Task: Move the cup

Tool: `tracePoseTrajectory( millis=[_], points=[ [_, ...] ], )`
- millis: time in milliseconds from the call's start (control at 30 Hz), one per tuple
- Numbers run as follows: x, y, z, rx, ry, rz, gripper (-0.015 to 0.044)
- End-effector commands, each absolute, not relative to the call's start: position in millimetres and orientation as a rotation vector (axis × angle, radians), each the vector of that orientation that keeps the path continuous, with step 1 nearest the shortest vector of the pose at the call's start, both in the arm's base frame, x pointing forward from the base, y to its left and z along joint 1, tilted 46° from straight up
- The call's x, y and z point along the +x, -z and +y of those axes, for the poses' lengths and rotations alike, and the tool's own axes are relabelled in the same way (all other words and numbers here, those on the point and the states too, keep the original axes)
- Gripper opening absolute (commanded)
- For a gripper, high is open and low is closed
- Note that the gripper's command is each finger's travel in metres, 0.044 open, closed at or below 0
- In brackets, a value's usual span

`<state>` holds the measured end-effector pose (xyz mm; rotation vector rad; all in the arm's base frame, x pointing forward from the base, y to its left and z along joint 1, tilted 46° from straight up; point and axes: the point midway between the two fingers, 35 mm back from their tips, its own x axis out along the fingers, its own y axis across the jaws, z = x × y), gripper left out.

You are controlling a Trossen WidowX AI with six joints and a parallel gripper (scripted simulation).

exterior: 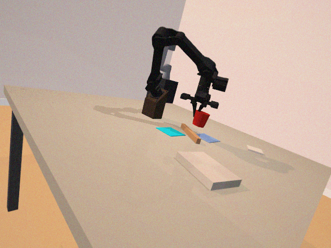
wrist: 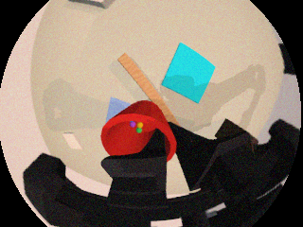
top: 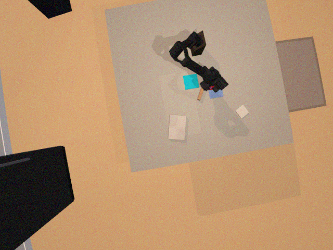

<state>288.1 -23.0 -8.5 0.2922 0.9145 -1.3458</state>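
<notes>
red cup is hanging clamped in the end effector, lifted above the blue pad, marbles inside. crossing the wooden bar to the cyan pad, lowering and releasing are remaining.

Black fingers are pinching a red cup; beyond them a cyan pad, periwinkle pad and tan stick are showing on the beige counter.

blue pad half under arm, marbles tiny
</notes>
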Motion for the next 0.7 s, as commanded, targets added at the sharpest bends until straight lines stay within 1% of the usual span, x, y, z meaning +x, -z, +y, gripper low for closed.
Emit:
tracePoseTrajectory(
  millis=[0, 667],
  points=[
    [282, 4, -28, 0.285, 1.347, 0.917, 0.0000],
    [262, -19, -48, 0.283, 1.348, 0.917, 0.0000]
  ],
)
